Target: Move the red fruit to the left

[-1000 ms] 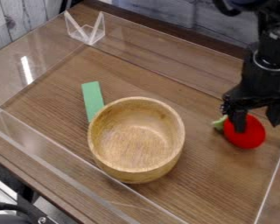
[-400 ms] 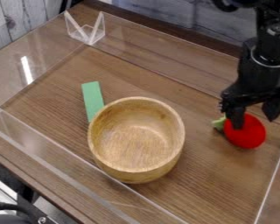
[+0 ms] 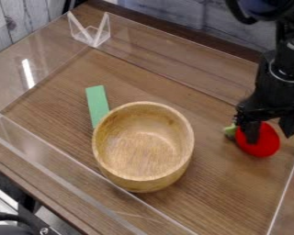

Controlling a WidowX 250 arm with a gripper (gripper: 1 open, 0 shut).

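Note:
The red fruit (image 3: 260, 141) is a small round bright-red toy with a green leafy stem poking out on its left side. It rests on the wooden table near the right edge. My gripper (image 3: 265, 121) points straight down right over it, open, with its dark fingers (image 3: 243, 122) straddling the fruit's top on either side. The fruit's upper part is hidden behind the fingers, and I cannot tell whether they touch it.
A wooden bowl (image 3: 143, 145) stands left of the fruit at the table's middle front. A flat green strip (image 3: 98, 104) lies beyond the bowl's left rim. Clear plastic walls (image 3: 27, 138) ring the table (image 3: 175, 83), with a clear stand (image 3: 89, 30) at the back left.

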